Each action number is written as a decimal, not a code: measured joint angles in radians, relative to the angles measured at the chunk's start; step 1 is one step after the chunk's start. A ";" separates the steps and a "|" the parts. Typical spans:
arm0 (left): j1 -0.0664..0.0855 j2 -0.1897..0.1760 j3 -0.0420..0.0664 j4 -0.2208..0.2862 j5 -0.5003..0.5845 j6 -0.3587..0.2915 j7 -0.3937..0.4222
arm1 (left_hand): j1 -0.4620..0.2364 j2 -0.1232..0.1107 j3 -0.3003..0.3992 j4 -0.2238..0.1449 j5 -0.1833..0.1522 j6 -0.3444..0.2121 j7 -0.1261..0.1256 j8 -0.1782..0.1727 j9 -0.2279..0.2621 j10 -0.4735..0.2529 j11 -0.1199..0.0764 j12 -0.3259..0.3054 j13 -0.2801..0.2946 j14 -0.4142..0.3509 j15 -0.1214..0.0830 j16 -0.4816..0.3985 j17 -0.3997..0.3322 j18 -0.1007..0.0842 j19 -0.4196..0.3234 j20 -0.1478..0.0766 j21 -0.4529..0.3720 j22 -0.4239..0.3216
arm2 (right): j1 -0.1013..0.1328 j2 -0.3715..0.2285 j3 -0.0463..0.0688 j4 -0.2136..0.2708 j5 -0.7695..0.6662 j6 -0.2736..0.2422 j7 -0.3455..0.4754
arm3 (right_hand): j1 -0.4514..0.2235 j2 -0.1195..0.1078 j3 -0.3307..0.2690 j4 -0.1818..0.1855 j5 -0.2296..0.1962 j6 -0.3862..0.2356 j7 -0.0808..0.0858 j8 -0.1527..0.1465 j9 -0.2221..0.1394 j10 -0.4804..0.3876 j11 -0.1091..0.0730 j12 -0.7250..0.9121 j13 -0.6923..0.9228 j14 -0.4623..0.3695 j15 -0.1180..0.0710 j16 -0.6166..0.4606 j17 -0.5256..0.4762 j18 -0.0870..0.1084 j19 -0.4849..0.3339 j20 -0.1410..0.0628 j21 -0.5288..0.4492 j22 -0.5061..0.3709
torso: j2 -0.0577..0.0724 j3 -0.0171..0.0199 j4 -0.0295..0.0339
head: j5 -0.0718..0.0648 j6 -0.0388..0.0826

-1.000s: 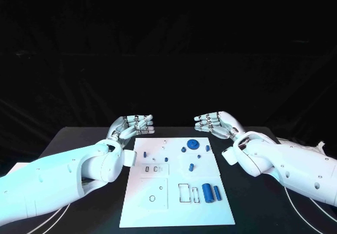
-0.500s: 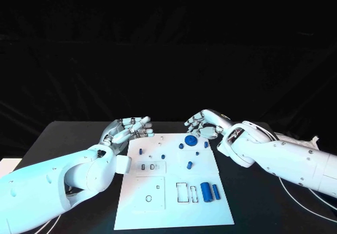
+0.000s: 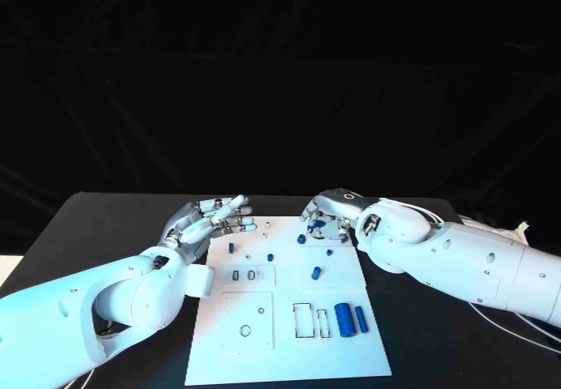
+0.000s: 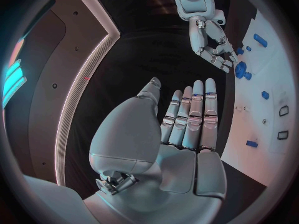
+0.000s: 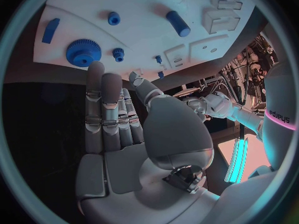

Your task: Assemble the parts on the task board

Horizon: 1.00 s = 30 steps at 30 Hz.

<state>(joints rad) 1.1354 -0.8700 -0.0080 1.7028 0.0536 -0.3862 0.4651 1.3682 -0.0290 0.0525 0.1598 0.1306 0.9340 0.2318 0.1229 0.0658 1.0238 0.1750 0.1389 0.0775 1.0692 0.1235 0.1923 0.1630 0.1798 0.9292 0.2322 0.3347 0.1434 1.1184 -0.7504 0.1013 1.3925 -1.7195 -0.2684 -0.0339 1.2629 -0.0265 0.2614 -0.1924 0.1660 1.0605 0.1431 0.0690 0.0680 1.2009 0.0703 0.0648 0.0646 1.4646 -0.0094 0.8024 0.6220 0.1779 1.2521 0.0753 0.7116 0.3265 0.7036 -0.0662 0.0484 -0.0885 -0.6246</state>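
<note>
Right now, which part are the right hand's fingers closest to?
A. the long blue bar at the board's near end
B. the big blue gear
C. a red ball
B: the right hand hovers mostly closed just above the big blue gear at the board's far end.

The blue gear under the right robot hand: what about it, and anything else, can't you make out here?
- Gear: head view, right robot hand covers it, so contact is unclear.
- Board far edge: head view, partly hidden behind both hands.
- Small parts: head view, too small to tell shapes.
- Left robot hand: open, empty.

Head view looks down over task board (image 3: 293, 324); wrist views close behind palms, sharing board's far end.
</note>
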 measured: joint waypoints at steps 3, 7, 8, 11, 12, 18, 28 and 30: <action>0.000 -0.005 0.001 0.008 0.002 0.001 -0.001 | 0.000 0.000 0.000 0.000 0.000 0.000 0.000 0.000 0.000 0.000 0.000 -0.004 0.000 0.000 0.000 0.000 0.000 0.000 0.000 0.000 0.000 0.000 | 0.002 0.004 0.000 -0.001 -0.038 0.031 -0.016 | 0.005 -0.004 0.013 0.013 0.000 0.000 0.000 0.000 0.000 -0.010 0.004 0.000 0.000 0.000 0.000 0.056 0.055 0.000 0.000 0.000 0.030 0.019 | 0.007 -0.0015 0.0034 | 0.000 0.002; 0.000 -0.010 0.002 0.015 0.005 0.002 -0.001 | 0.000 0.000 0.000 0.000 0.000 0.000 0.000 0.000 0.000 0.000 0.000 -0.004 0.000 0.000 0.000 0.000 0.000 0.000 0.000 0.000 0.000 0.000 | 0.003 0.010 0.000 -0.004 -0.071 0.059 -0.030 | 0.003 -0.013 0.023 0.023 0.000 0.000 0.000 0.000 0.000 -0.022 0.007 0.000 0.000 0.000 0.000 0.093 0.093 0.000 -0.012 0.003 0.053 0.035 | 0.014 -0.0025 0.0066 | 0.000 0.005; 0.000 -0.011 0.002 0.016 0.005 0.002 -0.002 | 0.000 0.000 0.000 0.000 0.000 0.000 0.000 0.000 0.000 0.000 0.000 -0.004 0.000 0.000 0.000 0.000 0.000 0.000 0.000 0.000 0.000 0.000 | 0.004 0.011 0.000 -0.005 -0.077 0.064 -0.033 | 0.003 -0.013 0.027 0.027 -0.004 0.000 0.000 0.000 0.000 -0.023 0.006 0.000 0.000 0.000 0.000 0.104 0.104 0.000 -0.013 0.002 0.059 0.040 | 0.016 -0.0028 0.0072 | 0.000 0.006; 0.001 -0.012 0.003 0.018 0.006 0.002 -0.002 | 0.000 0.000 0.000 0.000 0.000 0.000 0.000 0.000 0.000 0.000 0.000 -0.004 0.000 0.000 0.000 0.000 0.000 0.000 0.000 0.000 0.000 0.000 | 0.004 0.016 0.000 -0.009 -0.091 0.079 -0.040 | 0.008 -0.017 0.033 0.033 -0.004 -0.004 -0.003 0.000 0.000 -0.028 0.011 0.000 0.000 0.000 0.000 0.124 0.125 0.000 -0.019 0.007 0.070 0.047 | 0.021 -0.0029 0.0086 | -0.001 0.007; 0.001 -0.012 0.003 0.018 0.007 0.003 -0.002 | 0.000 0.000 0.000 0.000 0.000 0.000 0.000 0.000 0.000 0.000 0.000 -0.004 0.000 0.000 0.000 0.000 0.000 0.000 0.000 0.000 0.000 0.000 | 0.004 0.018 0.000 -0.011 -0.096 0.084 -0.042 | 0.008 -0.017 0.035 0.036 -0.004 -0.004 -0.003 0.000 0.000 -0.028 0.011 0.000 0.000 0.000 0.000 0.135 0.137 0.000 -0.020 0.006 0.075 0.050 | 0.022 -0.0029 0.0092 | -0.001 0.008; 0.001 -0.012 0.003 0.019 0.008 0.003 -0.003 | 0.000 0.000 0.000 0.000 0.000 0.000 0.000 -0.004 0.000 0.000 0.000 -0.004 -0.001 0.000 0.000 0.000 0.001 0.000 0.000 0.000 0.000 -0.001 | 0.004 0.031 0.000 -0.026 -0.114 0.100 -0.047 | 0.013 -0.023 0.049 0.057 -0.004 -0.004 -0.003 0.000 0.000 -0.028 0.011 0.000 0.000 0.000 0.000 0.205 0.211 0.000 -0.029 0.004 0.109 0.076 | 0.029 -0.0035 0.0103 | -0.001 0.010; 0.001 -0.012 0.003 0.017 0.010 0.003 -0.004 | 0.000 0.000 0.000 0.000 0.000 0.000 0.000 -0.004 0.000 0.000 0.000 -0.004 -0.001 0.000 0.000 0.000 0.001 0.000 0.000 0.000 0.000 -0.001 | 0.005 0.051 0.000 -0.042 -0.133 0.115 -0.048 | 0.016 -0.026 0.075 0.083 -0.004 -0.002 -0.005 0.000 0.001 -0.026 0.008 0.000 0.000 0.000 0.000 0.286 0.295 0.000 -0.027 0.006 0.198 0.175 | 0.038 -0.0050 0.0141 | -0.005 0.010; 0.001 -0.011 0.003 0.017 0.010 0.003 -0.004 | 0.000 0.000 -0.001 -0.001 0.000 0.000 0.000 -0.004 0.000 0.000 0.000 -0.004 -0.001 -0.004 0.003 0.000 0.001 0.000 0.000 0.000 0.000 -0.001 | 0.005 0.055 0.000 -0.046 -0.134 0.117 -0.048 | 0.016 -0.026 0.081 0.090 -0.009 0.005 -0.008 0.000 0.002 -0.024 0.007 0.000 0.000 0.000 0.000 0.298 0.307 0.000 -0.027 0.006 0.210 0.188 | 0.041 -0.0054 0.0144 | -0.005 0.010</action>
<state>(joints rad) 1.1364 -0.8814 -0.0045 1.7195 0.0634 -0.3835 0.4611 1.3682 -0.0290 0.0514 0.1586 0.1307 0.9341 0.2317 0.1191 0.0660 1.0237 0.1750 0.1354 0.0767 1.0657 0.1269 0.1923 0.1637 0.1797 0.9291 0.2323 0.3348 0.1426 1.1237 -0.6949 0.1015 1.3464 -1.8538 -0.1509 -0.0818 1.2794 -0.0530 0.3425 -0.1028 0.1573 1.0651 0.1352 0.0691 0.0703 1.1766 0.0773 0.0649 0.0647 1.4646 -0.0093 1.1000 0.9290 0.1779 1.2254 0.0815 0.9212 0.5146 0.7442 -0.0716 0.0628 -0.0931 -0.6145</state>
